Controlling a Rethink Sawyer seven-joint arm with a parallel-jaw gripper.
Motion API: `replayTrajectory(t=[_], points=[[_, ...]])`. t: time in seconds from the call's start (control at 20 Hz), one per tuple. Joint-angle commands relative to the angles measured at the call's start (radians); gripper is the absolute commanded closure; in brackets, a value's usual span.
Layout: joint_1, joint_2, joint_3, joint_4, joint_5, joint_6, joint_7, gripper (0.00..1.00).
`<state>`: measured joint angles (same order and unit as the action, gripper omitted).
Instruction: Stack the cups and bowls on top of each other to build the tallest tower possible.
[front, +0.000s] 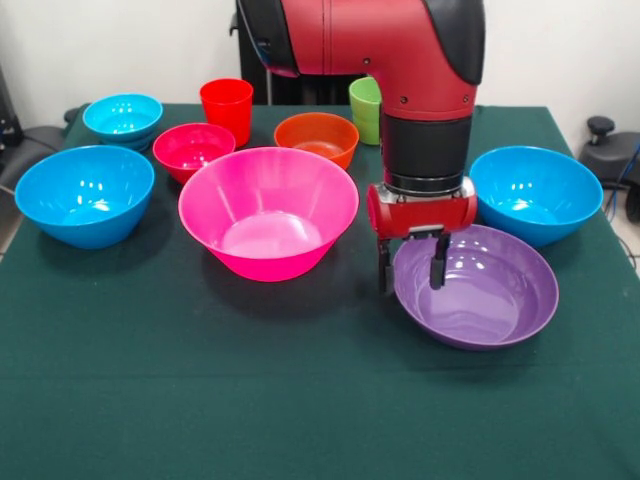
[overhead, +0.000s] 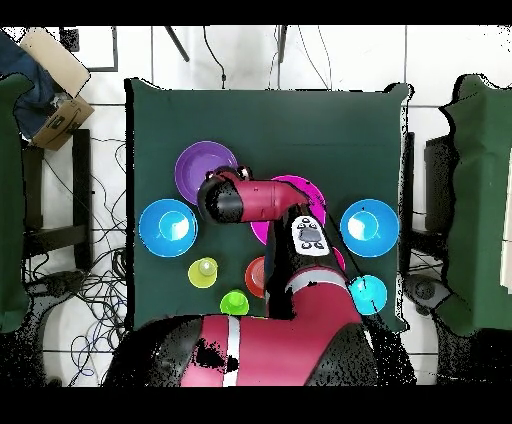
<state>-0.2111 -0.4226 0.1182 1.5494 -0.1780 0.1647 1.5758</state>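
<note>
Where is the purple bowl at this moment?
In the front view the purple bowl sits right of the pink bowl and in front of a blue bowl, with the gripper at its left rim.

The table (front: 200, 400) wears a dark green cloth, on which sit a pink bowl (front: 268, 212), a purple bowl (front: 480, 290), 2 blue bowls (front: 85, 195) (front: 535, 193), an orange bowl (front: 316, 137), a magenta-red bowl (front: 193, 150) and a cyan bowl (front: 122, 118). The cups are red (front: 227, 108), green (front: 365, 108) and translucent yellow (overhead: 203, 272). The arm (front: 400, 50) is red and black, its gripper (front: 411, 262) black-fingered under a red body.
</note>
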Motion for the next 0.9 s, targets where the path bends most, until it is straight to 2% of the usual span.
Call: replayTrajectory(t=[0.05, 0.25, 0.9], points=[[-0.008, 0.032, 0.072, 0.051, -0.065, -0.016, 0.071, 0.00], [-0.032, 0.035, 0.099, 0.060, -0.067, -0.015, 0.060, 0.00], [-0.036, 0.045, 0.100, 0.058, -0.079, -0.034, 0.053, 0.00]])
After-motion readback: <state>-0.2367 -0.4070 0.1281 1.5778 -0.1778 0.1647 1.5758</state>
